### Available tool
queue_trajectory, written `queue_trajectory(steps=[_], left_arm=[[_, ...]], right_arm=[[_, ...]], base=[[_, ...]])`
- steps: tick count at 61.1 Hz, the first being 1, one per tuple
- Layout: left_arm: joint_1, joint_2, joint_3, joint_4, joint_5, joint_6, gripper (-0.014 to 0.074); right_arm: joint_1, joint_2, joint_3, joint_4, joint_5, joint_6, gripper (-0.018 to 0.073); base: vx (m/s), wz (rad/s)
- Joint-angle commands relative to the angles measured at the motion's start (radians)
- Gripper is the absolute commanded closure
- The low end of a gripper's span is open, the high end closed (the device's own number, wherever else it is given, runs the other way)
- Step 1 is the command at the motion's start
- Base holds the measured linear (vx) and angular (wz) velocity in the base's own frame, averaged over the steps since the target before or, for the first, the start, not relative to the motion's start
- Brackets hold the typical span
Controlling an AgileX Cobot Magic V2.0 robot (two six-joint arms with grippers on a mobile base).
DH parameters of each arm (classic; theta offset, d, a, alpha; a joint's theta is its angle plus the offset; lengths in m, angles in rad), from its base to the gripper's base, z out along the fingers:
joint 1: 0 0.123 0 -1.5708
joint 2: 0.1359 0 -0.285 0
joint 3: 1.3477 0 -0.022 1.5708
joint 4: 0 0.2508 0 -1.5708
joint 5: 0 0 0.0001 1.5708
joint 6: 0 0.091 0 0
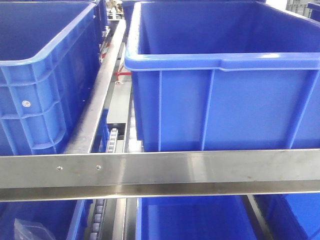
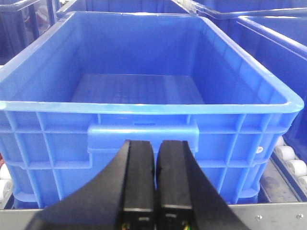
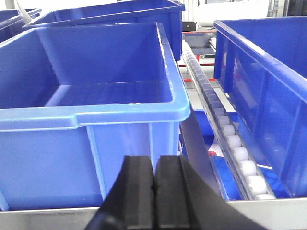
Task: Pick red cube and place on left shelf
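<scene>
Left gripper (image 2: 156, 179) — black fingers pressed almost together, a thin dark slit between them, nothing pinched; it hangs just in front of the near wall of a blue bin (image 2: 144, 108), level with the handle lip.

Right gripper (image 3: 154, 191) — fingers pressed fully together, holding nothing, low before the steel rail (image 3: 249, 207) and the corner of another blue bin (image 3: 91, 115).

Steel rail across the shelf front (image 1: 160, 172) — two screws at its left, bins standing just behind it, more bins on the level below.

Left bin, interior — bare ribbed floor, no cube in it.

Right bin, interior — bare floor as far as can be seen.

Roller track (image 3: 230, 139) — white rollers running away between the right bin and the next bin (image 3: 268, 81) beyond.

Red spot (image 3: 211, 153) — small, low in the gap beside the roller track, ahead and to the right of the right gripper. It may be the red cube, though it is too small and too hidden to be sure; no long axis can be read. If so, the right arm is the nearer, and its fingers must spread before any pick

Red fitting (image 1: 121, 75) — far back between the bins, a frame part by the look of it
</scene>
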Motion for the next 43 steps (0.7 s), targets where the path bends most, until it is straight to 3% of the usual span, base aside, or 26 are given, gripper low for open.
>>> queue_trajectory(steps=[1, 43], left_arm=[[-0.001, -0.012, 0.024, -0.004, -0.089, -0.005, 0.0495], [-0.001, -0.012, 0.024, -0.004, -0.089, -0.005, 0.0495]], right_arm=[[-0.006, -0.019, -0.024, -0.011, -0.103, -0.007, 0.0508], [-0.006, -0.019, -0.024, -0.011, -0.102, -0.007, 0.0508]], base=[[0.0, 0.0], [0.0, 0.0]])
